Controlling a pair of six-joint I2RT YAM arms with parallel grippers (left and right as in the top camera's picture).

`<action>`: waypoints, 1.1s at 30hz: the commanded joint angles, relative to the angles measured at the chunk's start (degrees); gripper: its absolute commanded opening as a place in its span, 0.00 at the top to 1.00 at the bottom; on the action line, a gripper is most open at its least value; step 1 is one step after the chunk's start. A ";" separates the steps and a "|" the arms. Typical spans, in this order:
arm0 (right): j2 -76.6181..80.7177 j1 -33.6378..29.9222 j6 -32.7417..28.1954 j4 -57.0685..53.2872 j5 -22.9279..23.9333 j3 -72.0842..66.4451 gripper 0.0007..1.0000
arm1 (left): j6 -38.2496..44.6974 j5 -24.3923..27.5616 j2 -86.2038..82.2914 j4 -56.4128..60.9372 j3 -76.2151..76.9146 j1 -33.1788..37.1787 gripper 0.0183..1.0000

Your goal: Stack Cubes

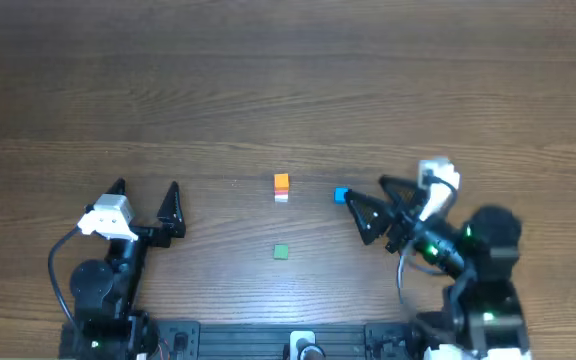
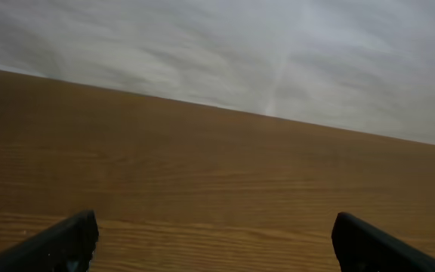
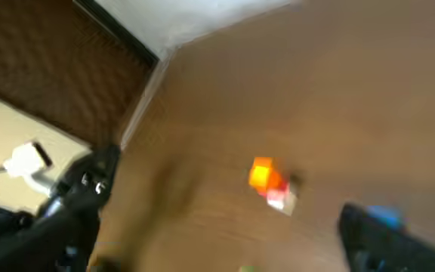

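- Top view: the bench [image 1: 288,80] is brown wood with the grain running across the picture. Near its middle the orange cube, the red cube and the white cube [image 1: 281,196] touch. Only narrow strips of the red and the white one show below the orange, so the orange seems to sit on the red, and the red on the white. Their edges lie square to the picture.
- Top view: the green cube [image 1: 280,252] lies alone, nearer the arm bases and roughly in line with that stack, apart from it.
- Top view: the blue cube [image 1: 340,195] lies to the right of the stack, just beside one fingertip of the right tool [image 1: 365,189]. Whether they touch is hard to tell. This tool's fingers are spread with nothing gripped, and they point toward the middle of the bench.
- Top view: the left tool [image 1: 146,190] is well apart from all the cubes. Its fingers are spread wide, hold nothing and point up the picture.
- Left wrist view: two dark fingertips, cut off by the edge, stand wide apart with bare bench between them. A grey wall [image 2: 278,53] rises beyond the far edge.
- Right wrist view: everything is blurred. The fingers stand wide apart, and the orange, red and white stack lies farther off between them. The blue cube is partly hidden behind one finger, and a sliver of green is cut off at the edge.
- The cubes show plain coloured faces, too small to make out any marks.
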 commanded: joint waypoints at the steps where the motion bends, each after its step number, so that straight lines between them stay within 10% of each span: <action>1: 9.35 7.17 -5.92 -15.08 9.68 12.04 0.01 | 0.81 -0.50 -0.68 -0.04 -0.35 0.31 0.00; 19: 35.76 38.97 11.21 -26.49 38.84 22.08 0.01 | 0.81 -0.50 -0.68 -0.04 -0.35 0.31 0.00; 33: 55.80 56.33 31.43 -25.83 45.57 26.29 0.01 | 0.81 -0.50 -0.68 -0.04 -0.35 0.31 0.00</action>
